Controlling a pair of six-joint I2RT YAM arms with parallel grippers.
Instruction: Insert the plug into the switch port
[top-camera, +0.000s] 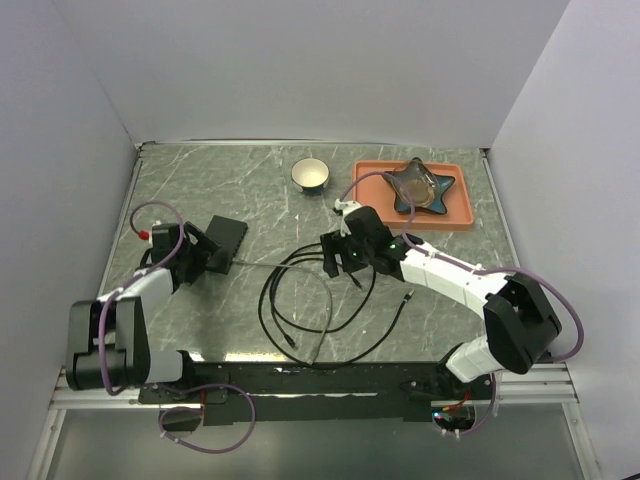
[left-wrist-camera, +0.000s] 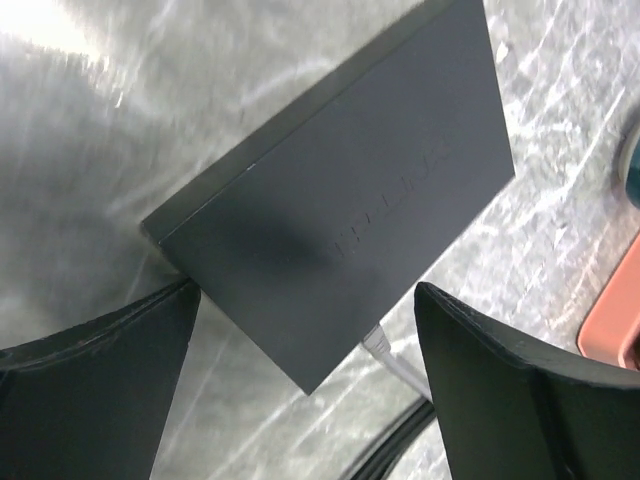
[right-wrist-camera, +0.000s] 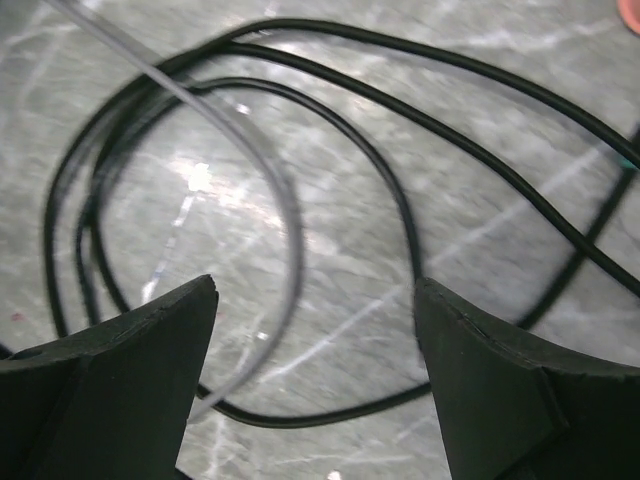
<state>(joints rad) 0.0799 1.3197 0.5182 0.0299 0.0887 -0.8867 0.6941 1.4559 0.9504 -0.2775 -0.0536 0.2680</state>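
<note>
The switch (left-wrist-camera: 340, 190) is a flat black box lying on the marble table, at the left in the top view (top-camera: 226, 238). A clear plug (left-wrist-camera: 375, 342) sits against its right side, and a thin grey cable (right-wrist-camera: 296, 256) trails off from it to the right. My left gripper (left-wrist-camera: 308, 292) hovers open just above the switch's near corner, holding nothing. My right gripper (right-wrist-camera: 317, 288) is open over the coiled black cable (right-wrist-camera: 306, 421) at the table's middle, where the top view shows it too (top-camera: 340, 256). The grey cable passes below its jaws, blurred and not gripped.
A white bowl (top-camera: 311, 174) stands at the back. An orange tray (top-camera: 460, 218) at the back right holds a blue star-shaped dish (top-camera: 420, 185). The black cable's loops (top-camera: 263, 300) spread across the table's middle, with loose ends near the front.
</note>
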